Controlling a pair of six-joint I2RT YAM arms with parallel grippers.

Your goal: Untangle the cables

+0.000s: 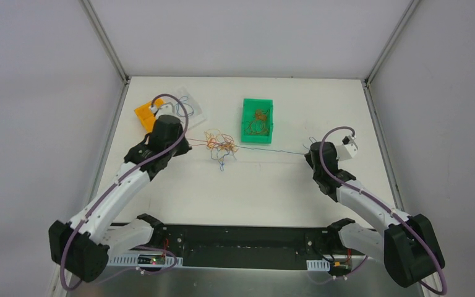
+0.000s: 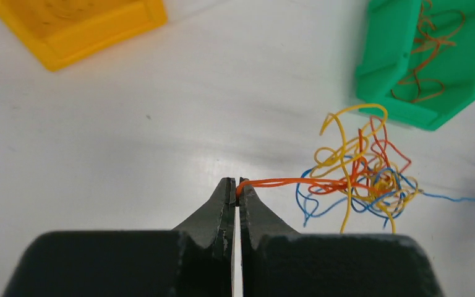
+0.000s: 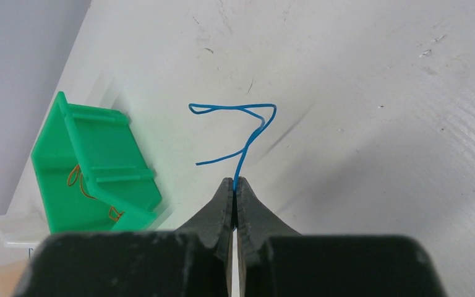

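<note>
Looking down from above, the tangle of cables (image 1: 221, 146) hangs above the white bench (image 1: 272, 185) near its middle, just in front and to the left of the green bin (image 1: 245, 124); a small heap of brownish cables (image 1: 260, 121) sits inside that bin; the left fingers (image 1: 185, 147) are at the tangle's left side, with the yellow bin (image 1: 143, 115) behind the left arm; the right fingers (image 1: 310, 154) are well apart to the right, and a blue cable (image 1: 272, 151) runs in a thin straight line from the tangle across to them.

From the left wrist, the left fingers are clenched on the end of an orange cable (image 2: 278, 182), which runs taut from the tips rightward into the tangle; yellow, orange and blue loops are knotted together there above the bench; the blue cable leaves the knot toward the right edge; the green bin stands beyond the tangle, the yellow bin at the top left.

From the right wrist, the right fingers are pinched shut on the blue cable; its free end curls beyond the tips in a bent loop; the green bin shows at the left with a few brownish strands inside.
</note>
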